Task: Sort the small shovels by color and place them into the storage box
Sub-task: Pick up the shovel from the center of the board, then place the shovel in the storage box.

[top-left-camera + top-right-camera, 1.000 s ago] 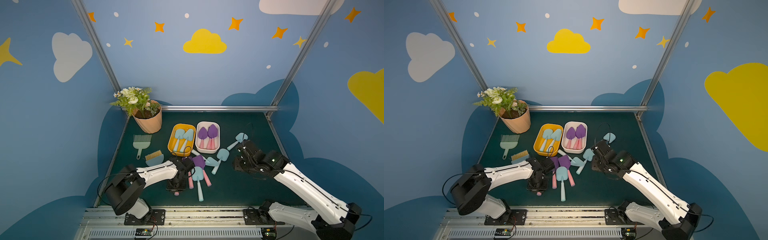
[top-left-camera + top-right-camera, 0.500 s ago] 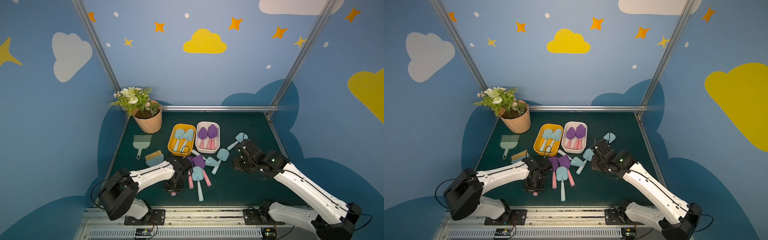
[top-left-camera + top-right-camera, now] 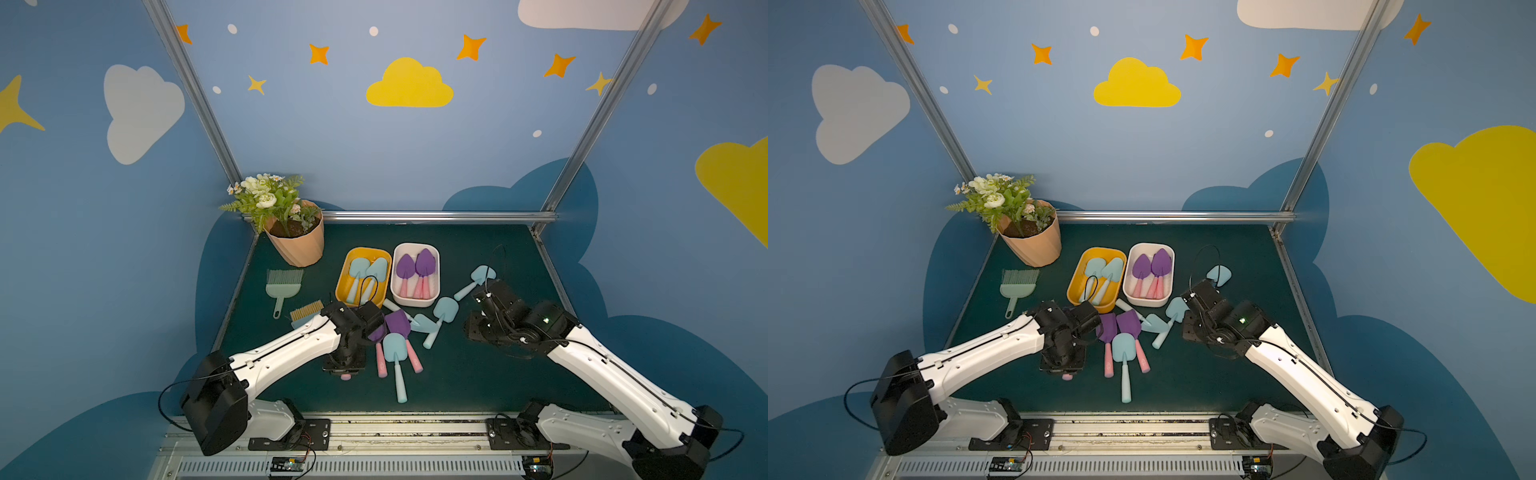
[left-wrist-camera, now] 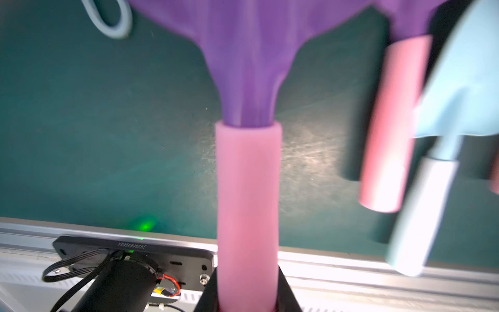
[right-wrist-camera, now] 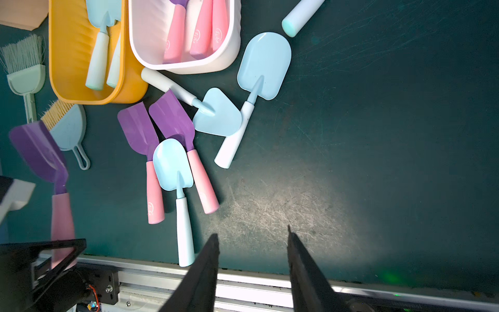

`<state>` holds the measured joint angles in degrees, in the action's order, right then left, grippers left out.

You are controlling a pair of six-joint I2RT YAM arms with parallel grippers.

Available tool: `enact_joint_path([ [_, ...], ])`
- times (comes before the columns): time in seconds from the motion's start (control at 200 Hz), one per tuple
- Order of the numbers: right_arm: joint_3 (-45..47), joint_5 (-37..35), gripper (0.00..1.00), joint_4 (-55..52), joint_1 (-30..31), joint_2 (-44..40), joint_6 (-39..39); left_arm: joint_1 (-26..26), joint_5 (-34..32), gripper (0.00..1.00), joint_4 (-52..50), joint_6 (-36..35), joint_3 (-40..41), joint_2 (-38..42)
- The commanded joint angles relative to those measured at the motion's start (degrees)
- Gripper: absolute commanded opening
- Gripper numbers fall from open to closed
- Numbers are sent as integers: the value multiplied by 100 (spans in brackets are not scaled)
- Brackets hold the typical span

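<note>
Two tubs: yellow tub [image 3: 342, 284] holds blue shovels [image 3: 357, 268]; white tub [image 3: 437, 272], at its 3 o'clock, holds purple-bladed shovels [image 3: 424, 262].
Left gripper [image 4: 247, 293]: you see it clenched on the pink handle of a purple shovel [image 4: 247, 189].
Right gripper [image 5: 251, 243]: jaws apart, empty.
Loose shovels [image 3: 394, 347]: on the mat [image 3: 457, 382], 6 o'clock of the tubs.

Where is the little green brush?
In both top views the green brush lies on the mat on the robot's left side, between the flowerpot and the blue brush, left of the yellow box.
</note>
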<state>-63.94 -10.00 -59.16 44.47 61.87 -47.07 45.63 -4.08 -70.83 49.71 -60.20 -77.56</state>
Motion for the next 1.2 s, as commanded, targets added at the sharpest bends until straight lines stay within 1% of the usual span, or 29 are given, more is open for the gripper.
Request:
enact_joint_path([
  [0.0, 55, 7, 43, 51, -45, -104, 97, -37, -231, 3, -657, -273, -632, 50],
  [0.185, 194, 62, 43, 38, -91, -217, 101, -75, -401, 3, -797, -721, -1729, -364],
  [0.265, 274, 78, 43, 31, -97, -277, 93, -106, -374, 3, -827, -953, -2273, -720],
  [0.38, 369, 77, 43, 21, -131, -406, 84, -124, -297, 3, -927, -1288, -3266, -1404],
  [0.546, 468, 89, 43, -56, -234, -632, 100, -159, -226, 3, -1285, -1731, -5024, -2607],
  [0.681, 562, 131, 44, -135, -375, -834, 114, -194, -281, 3, -1767, -1996, -6858, -3719],
  [0.831, 659, 208, 44, -200, -517, -1032, 137, -260, -282, 3, -2444, -2141, -9138, -5139],
  [0.886, 704, 256, 44, -221, -556, -1084, 153, -296, -230, 3, -2515, -2171, -9759, -5528],
  [0.956, 751, 317, 44, -241, -611, -1131, 176, -366, -83, 3, -2431, -2112, -10078, -5856],
  [1.196, 905, 520, 44, -264, -729, -1211, 250, -571, 109, 3, -1760, -2036, -9800, -6316],
])
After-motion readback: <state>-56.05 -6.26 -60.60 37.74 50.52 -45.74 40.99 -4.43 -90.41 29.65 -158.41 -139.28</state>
